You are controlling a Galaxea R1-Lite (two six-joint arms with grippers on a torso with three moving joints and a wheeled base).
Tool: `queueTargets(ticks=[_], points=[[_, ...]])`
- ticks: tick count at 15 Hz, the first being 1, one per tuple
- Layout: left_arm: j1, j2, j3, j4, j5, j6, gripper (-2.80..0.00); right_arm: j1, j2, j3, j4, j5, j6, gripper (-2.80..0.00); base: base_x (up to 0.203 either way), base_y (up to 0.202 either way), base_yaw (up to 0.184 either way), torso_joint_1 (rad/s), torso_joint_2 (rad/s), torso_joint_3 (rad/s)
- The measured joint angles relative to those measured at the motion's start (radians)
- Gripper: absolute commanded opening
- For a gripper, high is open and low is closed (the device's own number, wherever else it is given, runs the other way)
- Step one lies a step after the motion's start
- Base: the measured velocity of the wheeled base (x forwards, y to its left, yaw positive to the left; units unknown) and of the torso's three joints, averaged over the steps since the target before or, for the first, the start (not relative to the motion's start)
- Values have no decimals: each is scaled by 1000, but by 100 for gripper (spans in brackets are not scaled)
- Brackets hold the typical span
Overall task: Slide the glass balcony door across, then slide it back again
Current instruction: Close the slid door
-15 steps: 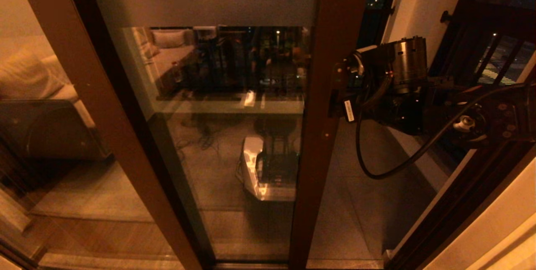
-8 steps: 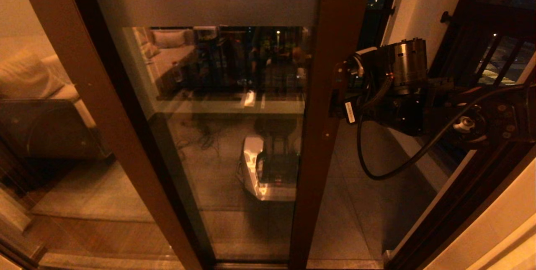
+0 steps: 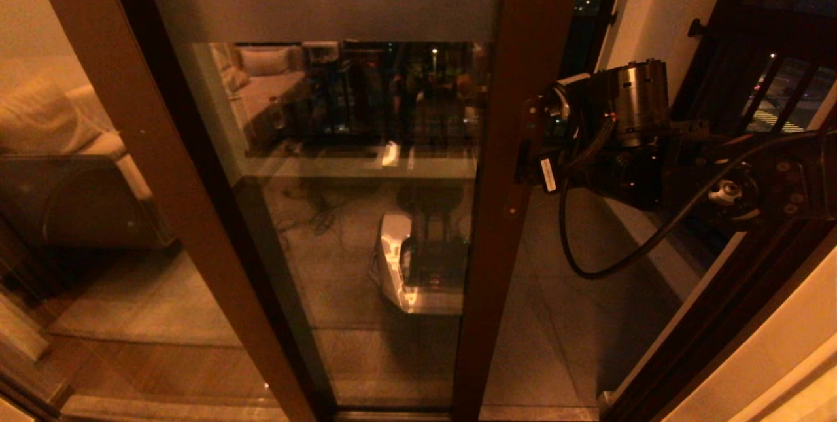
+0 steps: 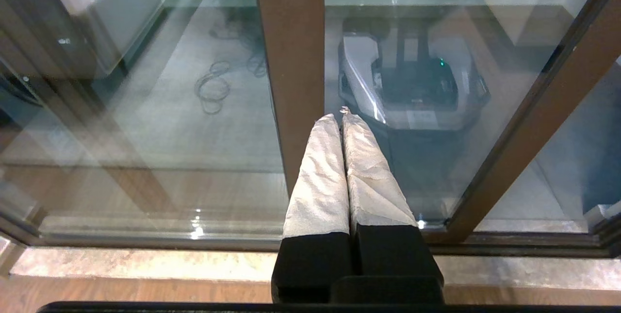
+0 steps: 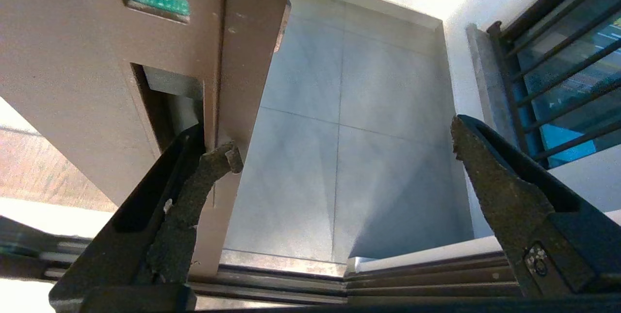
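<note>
The glass balcony door (image 3: pixel 366 226) has a dark reddish-brown frame and a frosted band near its top. Its right stile (image 3: pixel 516 82) stands beside an open gap onto the balcony floor. My right gripper (image 3: pixel 533 160) is at that stile at mid height. In the right wrist view the right gripper (image 5: pixel 345 140) is open, with the jaws wide apart. One fingertip (image 5: pixel 220 157) is hooked into the recessed handle slot (image 5: pixel 165 104), while the other finger hangs free over the balcony floor. My left gripper (image 4: pixel 339 118) is shut and empty, pointing at the glass low down.
A wide brown post (image 3: pixel 137 121) slants down the left side. A white wall (image 3: pixel 660 10) and black-barred balcony windows (image 3: pixel 778 88) close in the right. The floor tracks (image 5: pixel 412 284) run along the sill. A robot base's reflection (image 3: pixel 412 265) shows in the glass.
The door and the right gripper hooked in its handle slot have edged slightly to the right. The left gripper stays shut.
</note>
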State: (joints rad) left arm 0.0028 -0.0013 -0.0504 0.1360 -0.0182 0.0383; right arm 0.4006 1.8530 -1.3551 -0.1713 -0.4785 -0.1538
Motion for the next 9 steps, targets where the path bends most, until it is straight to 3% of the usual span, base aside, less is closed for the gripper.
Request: queueTargets(ticks=[9], points=[[0, 0, 0, 0, 0, 0, -280, -20, 0, 2, 2, -8, -11, 0, 0, 0, 0, 0, 0, 0]])
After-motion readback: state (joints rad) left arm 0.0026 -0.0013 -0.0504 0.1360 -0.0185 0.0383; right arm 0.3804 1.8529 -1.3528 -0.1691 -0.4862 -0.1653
